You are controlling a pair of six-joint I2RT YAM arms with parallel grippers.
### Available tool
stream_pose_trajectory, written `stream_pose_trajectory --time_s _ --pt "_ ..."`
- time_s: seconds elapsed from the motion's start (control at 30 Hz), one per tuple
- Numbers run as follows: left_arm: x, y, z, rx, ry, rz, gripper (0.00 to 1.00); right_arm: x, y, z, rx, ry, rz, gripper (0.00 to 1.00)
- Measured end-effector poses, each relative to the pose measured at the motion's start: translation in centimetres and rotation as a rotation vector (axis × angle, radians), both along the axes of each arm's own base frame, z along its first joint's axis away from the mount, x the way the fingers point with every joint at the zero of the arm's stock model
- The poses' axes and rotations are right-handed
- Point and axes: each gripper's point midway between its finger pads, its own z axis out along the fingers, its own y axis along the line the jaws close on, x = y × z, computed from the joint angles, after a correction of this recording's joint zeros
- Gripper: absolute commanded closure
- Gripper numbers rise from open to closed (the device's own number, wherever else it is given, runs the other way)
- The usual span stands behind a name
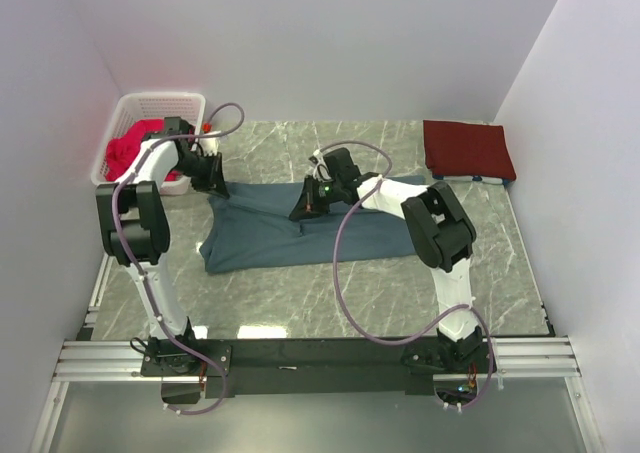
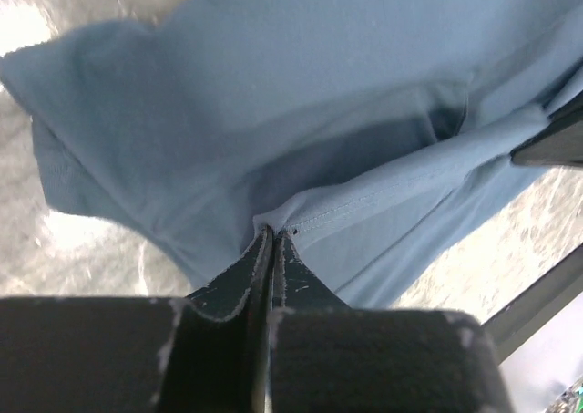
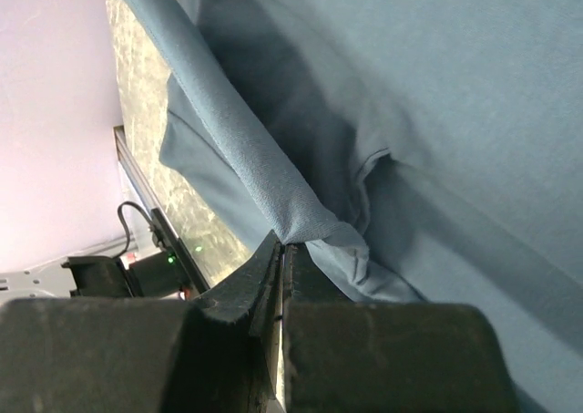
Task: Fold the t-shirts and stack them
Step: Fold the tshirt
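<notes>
Left gripper (image 2: 273, 235): pinched shut on hem of slate blue-grey cloth t-shirt (image 1: 290, 235)
Right gripper (image 3: 281, 244): pinched shut on a fold in its middle
Fold: best drawn nearward, both grips level, edge taut

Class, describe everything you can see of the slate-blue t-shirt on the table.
The slate-blue t-shirt is soft, plain cloth, lying rumpled across the middle of the marble-look table. It is held along a raised fold: the left gripper is clamped on a stitched hem, and the right gripper is clamped on a rolled fold of cloth.
</notes>
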Motion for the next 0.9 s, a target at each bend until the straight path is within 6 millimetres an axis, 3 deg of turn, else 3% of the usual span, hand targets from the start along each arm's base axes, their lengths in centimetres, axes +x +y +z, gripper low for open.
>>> stream_pose_trajectory --time_s 0.2,0.4,0.53,0.8,0.87,0.9 --pt "1.7 -0.5 -0.6 -0.017 0.004 0.036 0.99 1.0 -0.6 -1.2 -0.002 0.038 -0.031 1.00" --pt "2.7 -0.6 -1.1 -0.021 0.000 0.057 0.99 3.1 -0.9 -0.1 0.019 0.008 -0.055 1.00" --pt "2.9 -0.5 -1.2 -0.016 -0.009 0.058 0.99 3.4 -0.7 0.1 0.025 0.003 -0.053 1.00" --pt "3.5 -0.4 -1.1 -0.014 -0.025 0.072 0.99 3.5 -0.6 -2.0 0.006 0.043 -0.053 1.00" --pt "3.6 -0.4 -1.1 -0.015 -0.030 0.076 0.93 3.4 -0.6 -2.1 0.003 0.051 -0.053 0.97" --pt "3.7 -0.4 -1.0 -0.016 -0.030 0.079 0.76 3.5 -0.6 -2.0 0.005 0.051 -0.053 0.93"
